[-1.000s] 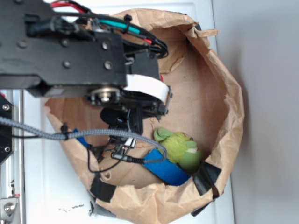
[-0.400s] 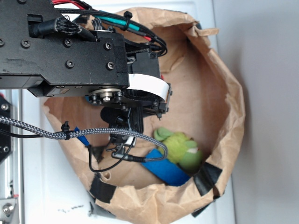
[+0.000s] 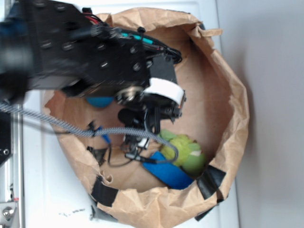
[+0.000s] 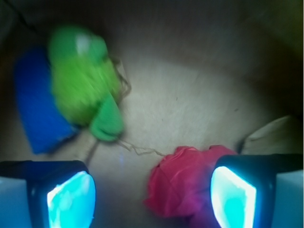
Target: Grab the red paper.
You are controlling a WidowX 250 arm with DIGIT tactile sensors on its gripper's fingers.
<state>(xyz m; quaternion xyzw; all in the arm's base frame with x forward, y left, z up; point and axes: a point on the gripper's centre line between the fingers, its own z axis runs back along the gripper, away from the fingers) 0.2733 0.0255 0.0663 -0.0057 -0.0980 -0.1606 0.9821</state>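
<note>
The red paper (image 4: 183,183), a crumpled red wad, lies on the brown paper floor of the bag in the wrist view. It sits between my open fingers, close against the right fingertip (image 4: 232,199) and well apart from the left fingertip (image 4: 71,199). My gripper (image 4: 152,199) is open and holds nothing. In the exterior view the gripper (image 3: 142,130) reaches down into the bag and the arm hides the red paper.
The brown paper bag (image 3: 232,95) has raised crumpled walls all round. A green plush toy (image 3: 183,152) and a flat blue piece (image 3: 166,175) lie at its near side; both show in the wrist view, toy (image 4: 85,90), blue piece (image 4: 38,109). A teal ball (image 3: 99,100) peeks out under the arm.
The arm has swung right and turned over the bag, carrying the gripper a little right toward the green toy. The teal ball now shows under the arm. The objects have not moved.
</note>
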